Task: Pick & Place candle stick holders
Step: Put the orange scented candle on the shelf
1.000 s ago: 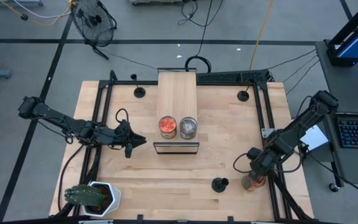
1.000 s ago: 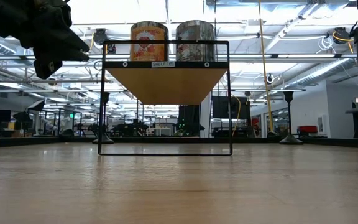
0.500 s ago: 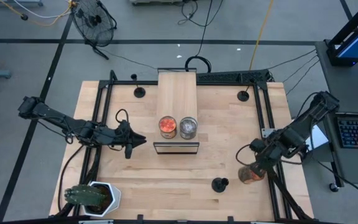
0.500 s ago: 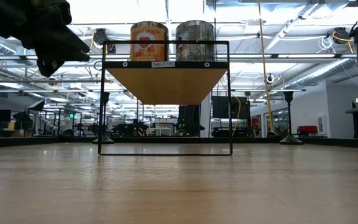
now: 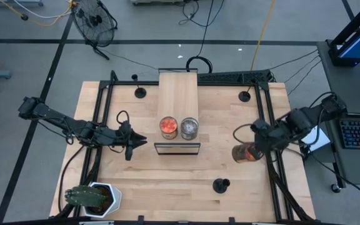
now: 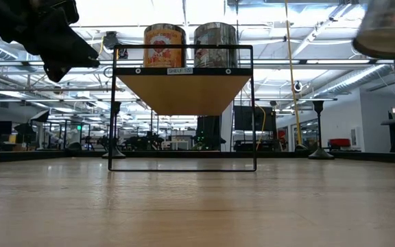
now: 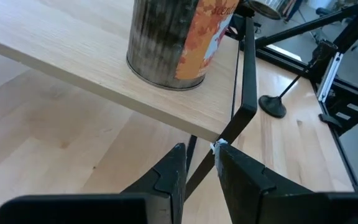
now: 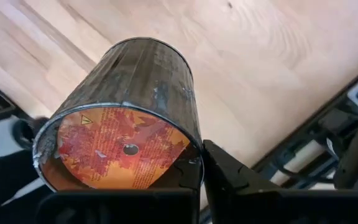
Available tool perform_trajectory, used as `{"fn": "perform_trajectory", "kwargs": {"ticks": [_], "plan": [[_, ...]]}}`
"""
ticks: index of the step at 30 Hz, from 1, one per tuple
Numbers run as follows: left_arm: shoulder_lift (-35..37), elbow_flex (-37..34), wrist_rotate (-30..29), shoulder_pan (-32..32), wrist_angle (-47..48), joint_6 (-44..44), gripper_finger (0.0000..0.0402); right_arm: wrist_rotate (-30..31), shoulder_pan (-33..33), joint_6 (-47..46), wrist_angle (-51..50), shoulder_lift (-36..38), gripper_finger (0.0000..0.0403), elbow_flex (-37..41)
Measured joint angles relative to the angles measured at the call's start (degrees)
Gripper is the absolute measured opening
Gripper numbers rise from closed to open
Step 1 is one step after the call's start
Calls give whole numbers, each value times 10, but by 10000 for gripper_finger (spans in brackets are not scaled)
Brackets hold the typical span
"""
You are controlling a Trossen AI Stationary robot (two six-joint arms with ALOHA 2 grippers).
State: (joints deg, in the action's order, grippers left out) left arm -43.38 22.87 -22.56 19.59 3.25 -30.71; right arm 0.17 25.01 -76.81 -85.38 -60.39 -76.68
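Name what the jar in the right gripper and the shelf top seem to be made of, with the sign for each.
Jar in the right gripper: probably tarnished, dull grey metal, streaked and ribbed on its side; the orange leaf-print end may be paper. Shelf top: light unpainted wood, matte, with visible grain; its frame looks like thin black metal.

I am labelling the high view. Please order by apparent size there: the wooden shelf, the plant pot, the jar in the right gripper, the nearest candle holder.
1. Wooden shelf
2. Plant pot
3. Jar in the right gripper, lifted closer to the camera, so slightly flattered
4. Candle holder
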Motion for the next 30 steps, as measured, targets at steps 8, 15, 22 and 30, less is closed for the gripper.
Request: {"fn": "perform_trajectory", "kwargs": {"ticks": [8, 15, 22, 30], "plan": [[0, 0, 9, 0, -7, 19, 93, 0, -113, 138, 0, -28, 0, -46], [0, 0, 95, -7, -39, 114, 93, -3, -208, 258, -2, -65, 0, -111], [0, -42, 104, -26, -90, 111, 93, -9, -289, 358, -20, -123, 0, -201], [0, -119, 139, -26, -234, 122, 93, -17, -378, 467, -32, -220, 0, -319]]}}
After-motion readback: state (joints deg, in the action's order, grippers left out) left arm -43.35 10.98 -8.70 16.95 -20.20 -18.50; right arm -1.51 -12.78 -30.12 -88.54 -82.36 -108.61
